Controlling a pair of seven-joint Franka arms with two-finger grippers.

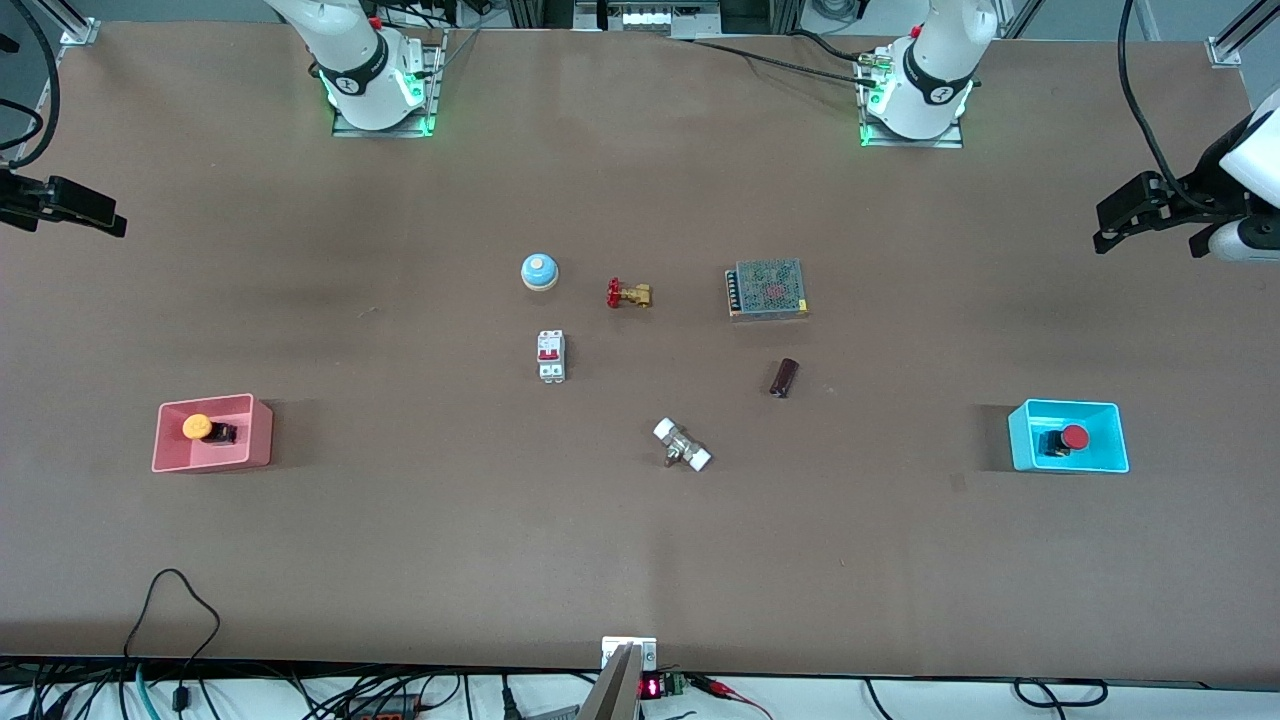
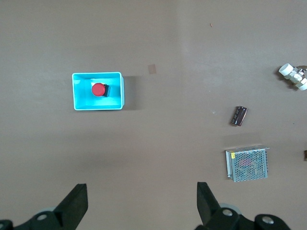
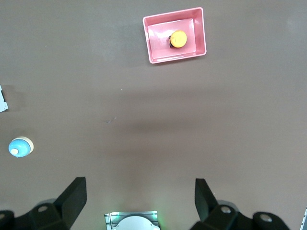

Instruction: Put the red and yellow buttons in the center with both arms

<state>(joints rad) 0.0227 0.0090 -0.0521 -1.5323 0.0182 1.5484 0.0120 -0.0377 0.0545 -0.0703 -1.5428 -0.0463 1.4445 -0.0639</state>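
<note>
Buttons sit binned: yellow button (image 1: 197, 426) in the pink bin (image 1: 262, 434), red button (image 1: 1074, 436) in the cyan bin (image 1: 1018, 436); left gripper (image 2: 139, 201) and right gripper (image 3: 139, 199) hang spread wide over bare desk (image 1: 400, 560).

In the front view both arms are running off the picture's top edge above their bases, and the left pincer (image 1: 1105, 238) is showing only in part at the edge, its fingertips too dark to separate. The right pincer (image 1: 110, 226) is likewise being cut by the edge. In the left wrist view the white fitting (image 2: 293, 75) is being cropped at the border. In the right wrist view the breaker (image 3: 3, 100) is showing as a mere sliver. The yellow button (image 3: 178, 39) is showing its black body beside its cap.
</note>
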